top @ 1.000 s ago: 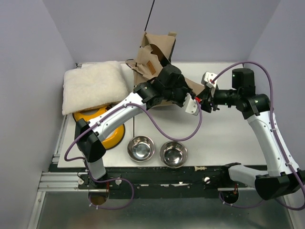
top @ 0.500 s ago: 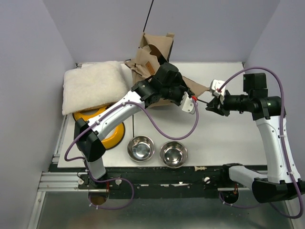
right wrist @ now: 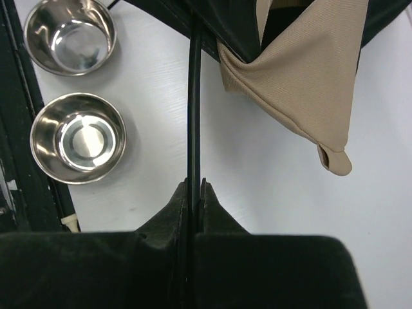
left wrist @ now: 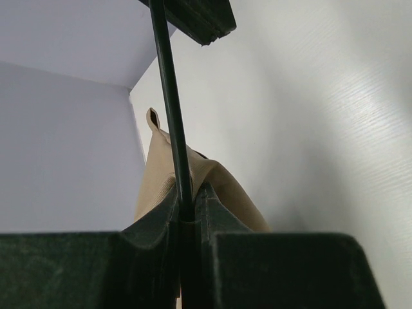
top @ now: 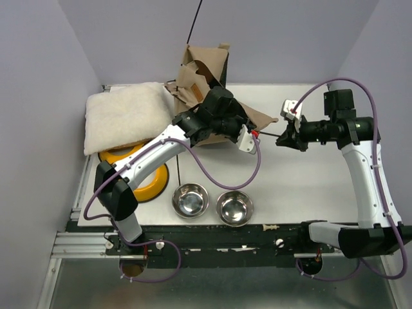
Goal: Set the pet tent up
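The pet tent (top: pixel 201 76) is a crumpled tan fabric heap at the back of the table, partly hidden by my left arm. A thin black pole (top: pixel 267 134) runs from it between my two grippers. My left gripper (top: pixel 248 136) is shut on the pole, as the left wrist view shows (left wrist: pixel 187 207), with the pole (left wrist: pixel 168 109) rising past tan fabric (left wrist: pixel 222 187). My right gripper (top: pixel 282 138) is shut on the same pole (right wrist: pixel 194 116) in the right wrist view (right wrist: pixel 194 187). A tan tent corner (right wrist: pixel 302 77) lies just beyond.
A cream fluffy cushion (top: pixel 125 116) lies at the back left over a yellow-orange item (top: pixel 141 172). Two steel bowls (top: pixel 190 199) (top: pixel 234 207) stand near the front edge, also in the right wrist view (right wrist: pixel 78 137). Another pole (top: pixel 195 20) sticks up behind the tent.
My left gripper has drawn slightly left with the pole, and the tent shifted left with it. My right gripper slid right along the pole, then a little back left.
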Robot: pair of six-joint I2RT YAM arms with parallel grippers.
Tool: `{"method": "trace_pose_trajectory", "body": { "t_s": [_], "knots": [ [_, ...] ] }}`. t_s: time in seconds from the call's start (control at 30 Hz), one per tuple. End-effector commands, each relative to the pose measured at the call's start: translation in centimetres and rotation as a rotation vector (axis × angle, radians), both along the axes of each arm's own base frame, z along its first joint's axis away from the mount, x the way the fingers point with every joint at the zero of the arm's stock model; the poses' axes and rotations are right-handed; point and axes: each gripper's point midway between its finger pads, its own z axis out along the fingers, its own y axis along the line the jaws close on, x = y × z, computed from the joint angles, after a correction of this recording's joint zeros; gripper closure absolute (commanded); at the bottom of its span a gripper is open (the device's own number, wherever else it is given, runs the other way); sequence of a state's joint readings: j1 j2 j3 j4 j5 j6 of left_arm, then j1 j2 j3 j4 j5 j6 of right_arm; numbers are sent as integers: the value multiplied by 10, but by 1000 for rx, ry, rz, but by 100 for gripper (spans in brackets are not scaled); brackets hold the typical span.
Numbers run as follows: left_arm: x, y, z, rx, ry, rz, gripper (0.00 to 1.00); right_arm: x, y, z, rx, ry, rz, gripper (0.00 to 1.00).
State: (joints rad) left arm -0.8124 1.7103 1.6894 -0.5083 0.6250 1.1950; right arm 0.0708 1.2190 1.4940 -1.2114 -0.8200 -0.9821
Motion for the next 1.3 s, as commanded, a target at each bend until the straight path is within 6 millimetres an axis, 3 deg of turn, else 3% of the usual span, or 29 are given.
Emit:
{"method": "trace_pose_trajectory", "body": {
  "t_s": [0.0,0.1,0.27,0.3,0.33,0.5,0.67,0.73,0.8,0.97,1.17,1.27],
  "knots": [
    [-2,9,3,-26,-52,-19,100,20,25,15,99,-57,76,99],
    [7,16,4,-39,-80,10,88,29,36,13,108,-59,86,99],
    [12,28,7,-35,-83,53,41,44,46,11,121,-28,63,99],
    [11,30,12,-49,-82,59,26,47,45,10,121,-25,50,99],
    [6,33,20,-69,-82,61,25,49,45,9,118,-24,46,99],
    [-24,48,52,-126,-69,14,27,50,47,10,115,-25,48,99],
    [-50,42,71,-200,-30,-26,32,46,58,13,124,-30,86,99],
    [-49,35,77,-232,-29,-23,47,43,62,14,129,-31,103,99],
    [-43,26,73,-223,2,-28,54,41,65,14,128,-36,116,99],
    [-32,10,73,-235,4,-42,56,38,71,16,134,-49,137,99],
    [-22,6,62,-210,-6,-34,56,38,72,18,133,-58,143,99],
    [-21,6,62,-215,-2,-40,61,37,74,17,133,-53,150,99]
  ]
}}
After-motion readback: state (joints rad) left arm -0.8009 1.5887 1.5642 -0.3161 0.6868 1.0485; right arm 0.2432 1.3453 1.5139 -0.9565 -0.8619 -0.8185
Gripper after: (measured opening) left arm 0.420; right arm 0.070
